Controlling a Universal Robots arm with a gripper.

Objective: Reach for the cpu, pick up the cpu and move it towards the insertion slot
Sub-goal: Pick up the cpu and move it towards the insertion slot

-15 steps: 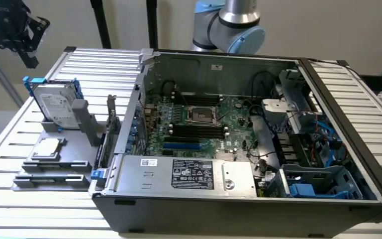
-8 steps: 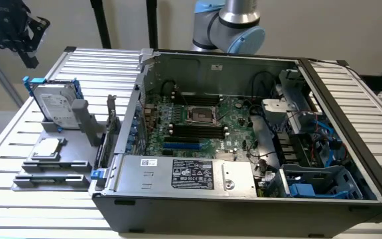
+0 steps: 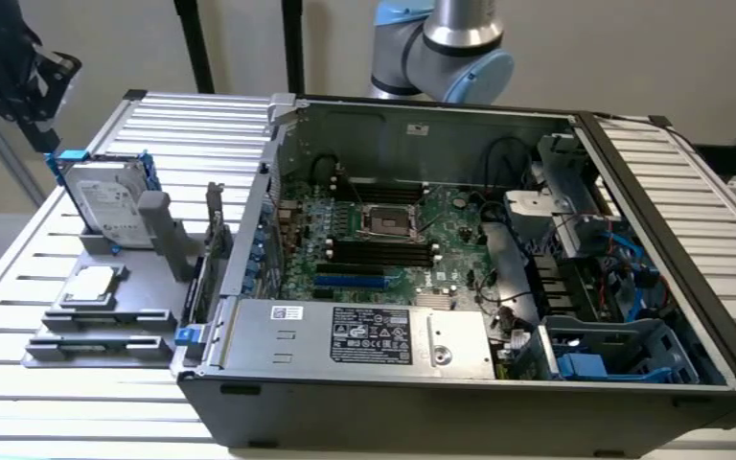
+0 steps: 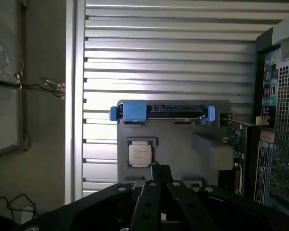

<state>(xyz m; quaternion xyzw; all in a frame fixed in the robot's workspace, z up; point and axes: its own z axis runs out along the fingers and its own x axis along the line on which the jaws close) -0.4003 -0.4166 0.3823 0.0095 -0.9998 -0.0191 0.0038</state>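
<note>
Black wrist hardware [image 3: 4, 57] hangs high at the exterior view's far left, above the slatted metal table [image 3: 11, 297], well clear of everything on it. Below it, a grey holder [image 3: 145, 283] sits on the table. The hard drive [image 3: 103, 199], with blue brackets, stands tilted in the holder's far end. The cpu [image 3: 91, 285] lies flat in a square recess nearer the camera, apart from the drive and untouched.

To the exterior view's right of the holder is the open computer case [image 3: 471, 407], which lies on its side. Inside it is the green motherboard [image 3: 451, 216]. The insertion slot [image 3: 387, 220], a silver frame with a dark centre, sits near the middle of the board, above the long black memory slots [image 3: 375, 254]. A silver power supply [image 3: 368, 335] fills the case's near edge. Behind the case, a grey and light-blue arm joint [image 3: 451, 43] rises at the top of the picture.

In the wrist view the gripper [image 4: 160, 174] looks down on the holder from well above. Its dark fingers [image 4: 151, 192] are drawn together and there is nothing between them. The cpu shows just past the fingertips, lying between them and the edge-on hard drive.
</note>
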